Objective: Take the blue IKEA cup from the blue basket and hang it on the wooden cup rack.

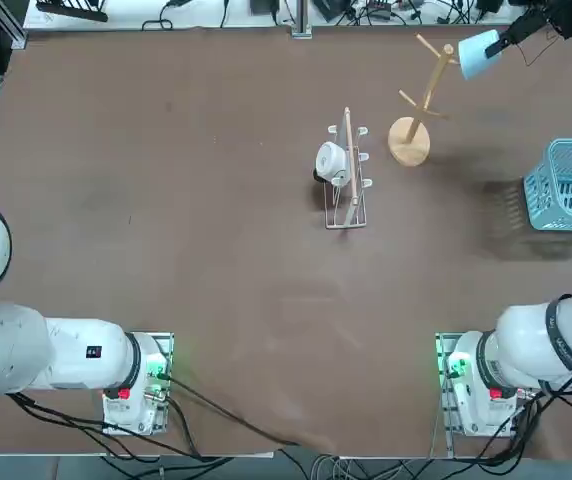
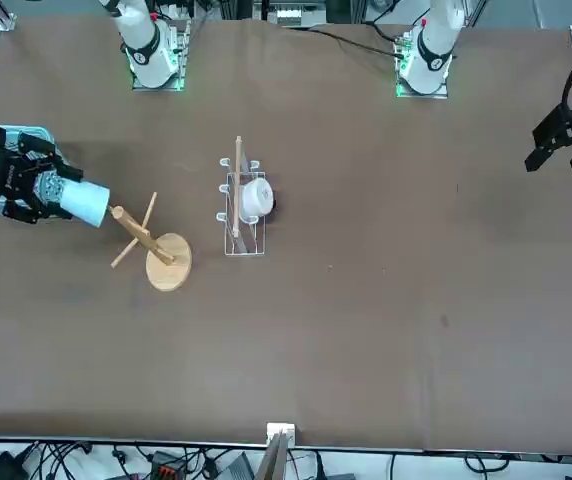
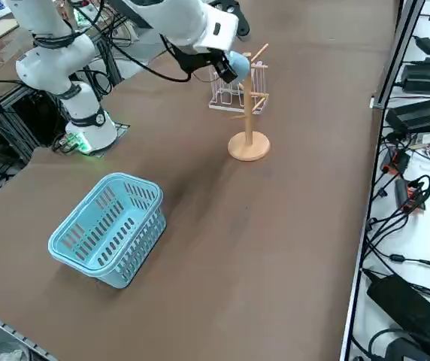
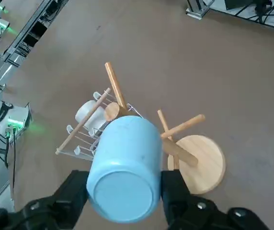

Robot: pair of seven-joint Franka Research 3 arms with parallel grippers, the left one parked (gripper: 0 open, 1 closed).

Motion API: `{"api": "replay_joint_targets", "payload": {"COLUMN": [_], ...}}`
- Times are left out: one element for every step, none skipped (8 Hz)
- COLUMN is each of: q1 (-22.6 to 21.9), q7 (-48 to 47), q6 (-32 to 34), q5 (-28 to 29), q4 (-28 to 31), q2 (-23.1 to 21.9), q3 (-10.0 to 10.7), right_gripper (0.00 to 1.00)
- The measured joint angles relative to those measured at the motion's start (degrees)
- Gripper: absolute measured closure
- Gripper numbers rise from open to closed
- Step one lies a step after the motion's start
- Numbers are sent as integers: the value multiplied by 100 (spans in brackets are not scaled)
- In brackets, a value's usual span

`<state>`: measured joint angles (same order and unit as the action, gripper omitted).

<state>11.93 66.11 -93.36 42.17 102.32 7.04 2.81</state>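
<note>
Two black fingers of the right gripper [image 4: 123, 194] are clamped on the sides of the small pale light-blue plastic cup [image 4: 127, 167], holding it up off the table beside the upper part of the light wooden tree-shaped cup rack [image 4: 180, 153]. Between the fingers, the cup's round base faces the wrist camera, and its far end points toward the rack's pegs. Below the claw's level, the rack's round disc base [image 1: 409, 142] rests on the brown tabletop [image 1: 266, 270]. Beyond the rack from the claw, the low white wire rack with a wooden bar [image 2: 245, 215] bears a white mug [image 2: 257, 198]. Well apart from the claw, the teal-blue lattice-sided rectangular plastic basket [image 3: 110, 226] sits on the tabletop.
</note>
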Motion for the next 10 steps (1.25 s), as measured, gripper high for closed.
{"api": "replay_joint_targets", "payload": {"q1": [-30,-57,-72,-76,-76,-76,-76,-76,-76,-76], "q7": [0,0,-1,-1,-1,-1,-2,-1,-2,-18], "q6": [-31,-63,-84,-91,-96,-99,-105,-107,-107,-108], "q5": [2,2,2,2,2,2,3,3,3,1], "q4": [12,21,25,26,26,26,24,4,-57,-135], "q2": [4,5,5,5,5,4,2,-5,-14,-23], "q3": [-1,-1,-1,-1,0,0,1,1,4,15], "right_gripper": [15,15,15,13,9,3,0,1,0,0]}}
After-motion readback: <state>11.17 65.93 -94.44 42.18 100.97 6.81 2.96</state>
